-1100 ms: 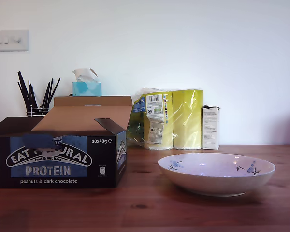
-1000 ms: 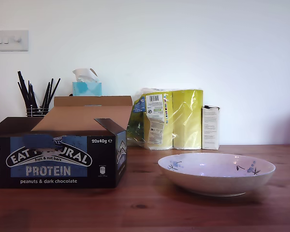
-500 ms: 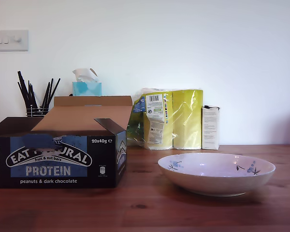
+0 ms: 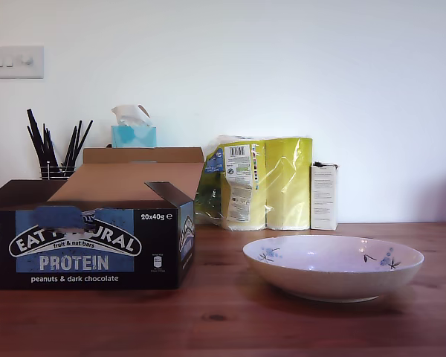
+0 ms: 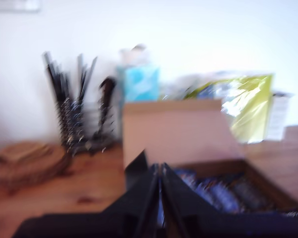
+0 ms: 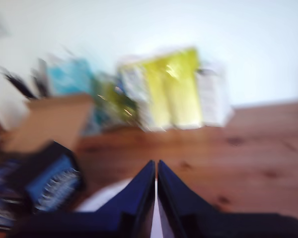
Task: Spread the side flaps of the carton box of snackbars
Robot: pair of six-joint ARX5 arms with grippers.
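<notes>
Saw, far on the exterior view's left, a white light switch (image 4: 15, 62) on the wall. Below it, noted black sticks (image 4: 56, 145) bunched upright in a wire holder (image 4: 52, 172) at the back of the wooden table (image 4: 223, 327).

Found the carton box of snackbars (image 4: 89, 249) standing on the table at the exterior view's left, in front of the holder, its blue "EAT NATURAL PROTEIN" face turned to the camera. Found its top open, with the wide brown lid panel (image 4: 134, 175) raised and leaning back. Picked out the side flaps as dark panels at the carton's two narrow ends, one (image 4: 22, 192) at the exterior view's left and one (image 4: 169, 193) at its right, both sloping near the top edge. Spotted a teal tissue box (image 4: 134, 136) behind the lid.

Further right, noted a yellow pack of rolls (image 4: 267, 182) against the wall, then a slim white box (image 4: 324, 196) upright just beside it. Found a white bowl (image 4: 333, 266) with blue sprigs in front of these, apart from the carton.

Caught neither arm in the exterior view. In the blurred first wrist view, saw my first hand (image 5: 160, 198) with fingers drawn together to a thin slit, gripping nothing, poised near the carton's open top with wrapped bars (image 5: 218, 191) showing inside. In the blurred second wrist view, saw my second hand (image 6: 156, 193) likewise narrowed to a slit and empty, above the bowl's pale rim, with the carton off to one side.
</notes>
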